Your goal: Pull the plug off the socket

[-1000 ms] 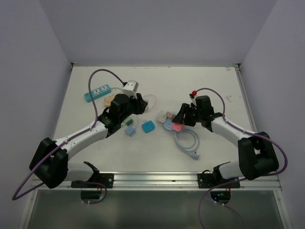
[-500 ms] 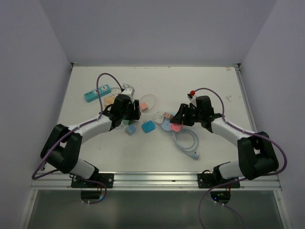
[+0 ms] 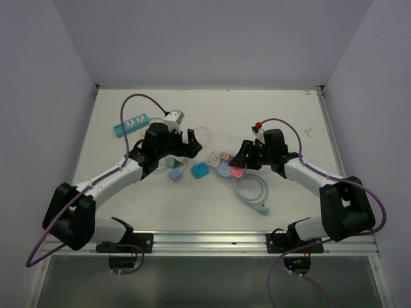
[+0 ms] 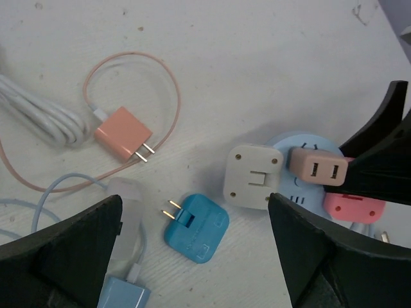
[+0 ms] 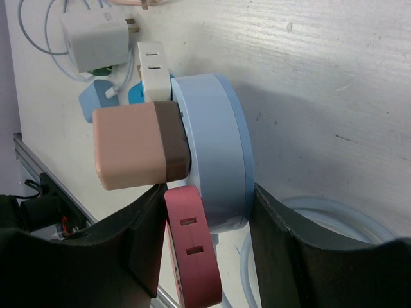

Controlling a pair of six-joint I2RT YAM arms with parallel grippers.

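Currently the left gripper (image 4: 194, 204) hangs wide open above the white counter (image 4: 257, 51) and holds nothing. Its two dark fingers (image 4: 64, 256) fill the lower corners of the wrist view. Between them a teal-blue square plug (image 4: 196, 226) lies loose on the counter, its two brass prongs pointing left. Just beyond it, on the far side, a peach-coloured charger block (image 4: 122, 133) also lies free with bare prongs, and its thin peach cable (image 4: 170, 90) curls in a loop around it.

To the right sits the round light-blue socket disc (image 4: 297, 191). A beige two-slot adapter (image 4: 316, 168) and a pink flat plug (image 4: 352, 206) are on its face. A white square plug (image 4: 252, 176) overlaps its left rim; I cannot tell whether that one is seated.

The right gripper (image 5: 209, 189) is clamped on the disc, with one finger against each side of its rim. From that wrist, the beige adapter stands out from the disc's face and the pink plug sits just beside it. The disc's pale-blue cord (image 3: 253, 189) coils on the near side.
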